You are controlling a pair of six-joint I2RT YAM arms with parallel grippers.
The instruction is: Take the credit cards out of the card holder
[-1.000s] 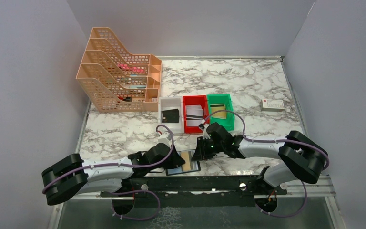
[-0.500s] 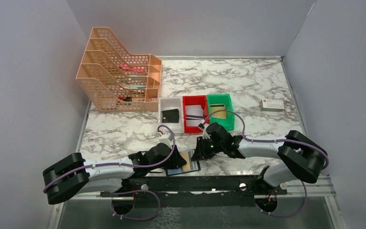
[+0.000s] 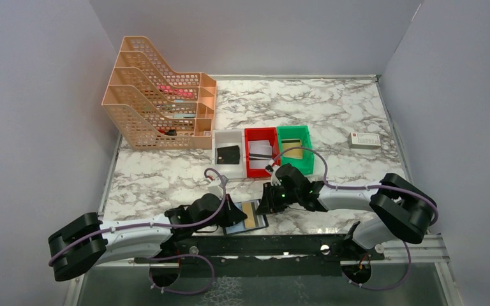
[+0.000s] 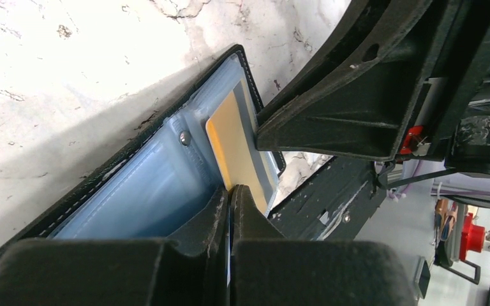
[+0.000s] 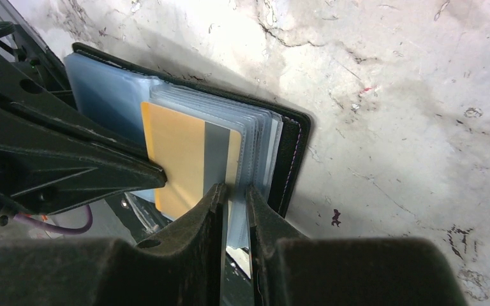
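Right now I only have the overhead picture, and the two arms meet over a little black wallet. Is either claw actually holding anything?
Observer: Yes. The left wrist view shows the left gripper closed, its tips seemingly pinching the near corner of a tan-gold card.
Visitor: Is that card out of the wallet yet?
Observer: No. It lies flat against the blue-grey plastic pockets of the open card holder.
Visitor: And the other claw?
Observer: The right wrist view shows the right gripper clamped on the edge of the card holder's clear sleeves, just beside the card's grey stripe.
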